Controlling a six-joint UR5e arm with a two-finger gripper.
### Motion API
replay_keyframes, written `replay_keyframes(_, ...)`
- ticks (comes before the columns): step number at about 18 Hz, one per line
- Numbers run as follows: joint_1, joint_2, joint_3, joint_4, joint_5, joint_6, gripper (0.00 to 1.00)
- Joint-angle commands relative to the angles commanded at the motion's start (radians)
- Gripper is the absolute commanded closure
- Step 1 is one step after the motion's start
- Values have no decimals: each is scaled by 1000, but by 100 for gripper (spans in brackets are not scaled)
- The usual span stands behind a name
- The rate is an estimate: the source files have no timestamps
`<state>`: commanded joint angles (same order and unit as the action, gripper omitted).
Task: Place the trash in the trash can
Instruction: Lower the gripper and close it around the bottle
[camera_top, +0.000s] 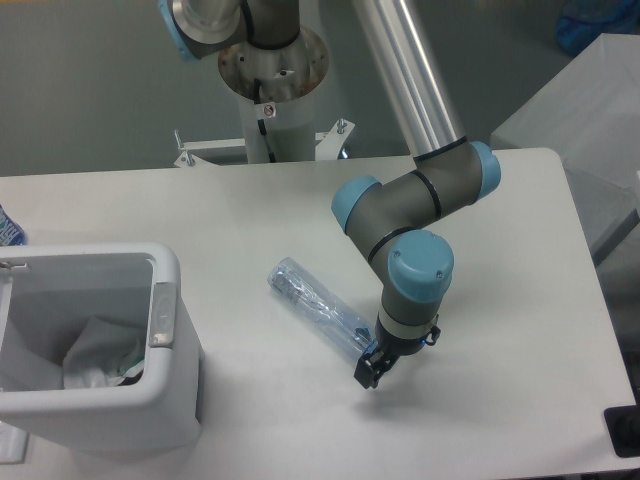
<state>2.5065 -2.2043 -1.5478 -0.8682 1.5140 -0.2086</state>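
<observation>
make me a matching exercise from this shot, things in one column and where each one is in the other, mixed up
Things:
1. crushed bottle
2. crumpled wrapper
3. trash can
4. pincer

Places:
A. inside the white bin
B. lying flat on the table, near its middle
C. standing at the left side of the table
D. low over the table, at the right end of the bottle

Pairs: 1-B, 2-A, 3-C, 4-D
</observation>
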Motion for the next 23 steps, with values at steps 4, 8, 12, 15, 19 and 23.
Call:
replay_keyframes(4,-2,0,-5,0,0,-2,36)
replay_keyframes(8,-3,15,-26,0,0,-3,37)
replay_keyframes(12,-5,15,-28,-2,2,-5,45)
replay_keyframes(15,-5,15,-28,-2,2,-5,52)
replay_keyframes(19,-8,15,-28,-2,2,-5,63)
replay_keyframes(23,-14,15,-29,-2,2,-5,72)
